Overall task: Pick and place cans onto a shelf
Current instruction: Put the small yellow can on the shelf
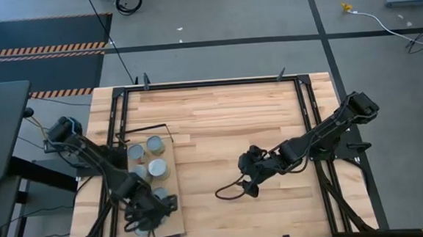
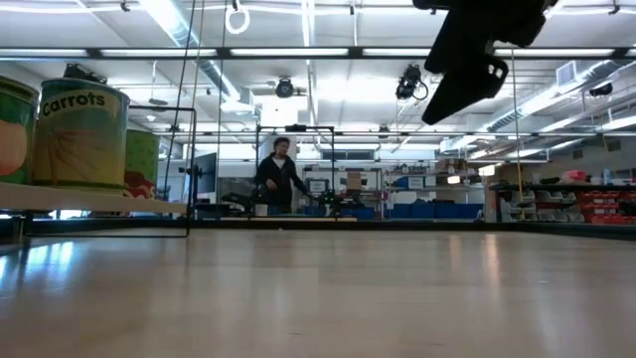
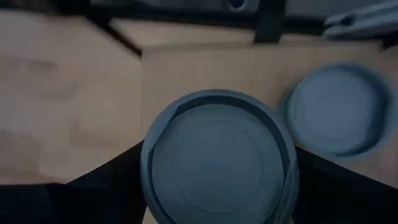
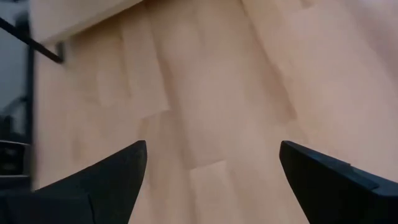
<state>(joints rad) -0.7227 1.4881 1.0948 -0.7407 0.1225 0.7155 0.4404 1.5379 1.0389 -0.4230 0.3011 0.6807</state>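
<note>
The left gripper point(image 1: 145, 214) was positioned over the near end of the shelf point(image 1: 174, 209), at the left side of the table point(image 1: 226, 125). In the left wrist view its dark fingers point(image 3: 109, 180) were seen on either side of 1 can point(image 3: 217, 163), the jaws set about the can's width and closed around it from above. A 2nd can point(image 3: 339, 109) stood just beside it on the pale board.

Farther along the shelf, toward its far end with the black wire frame point(image 1: 142, 130), a cluster of about 4 cans point(image 1: 148, 158) was seen from above, standing upright with grey lids. In the low view a can labelled "Carrots" point(image 2: 81, 134) was visible at the left, with others beside it.

The right gripper point(image 1: 248, 176) was held above bare tabletop near the middle of the table, well apart from the shelf. Its fingers point(image 4: 109, 177) were spread wide, with nothing between them.

A person point(image 2: 281, 177) was seen standing in the room beyond the table.
</note>
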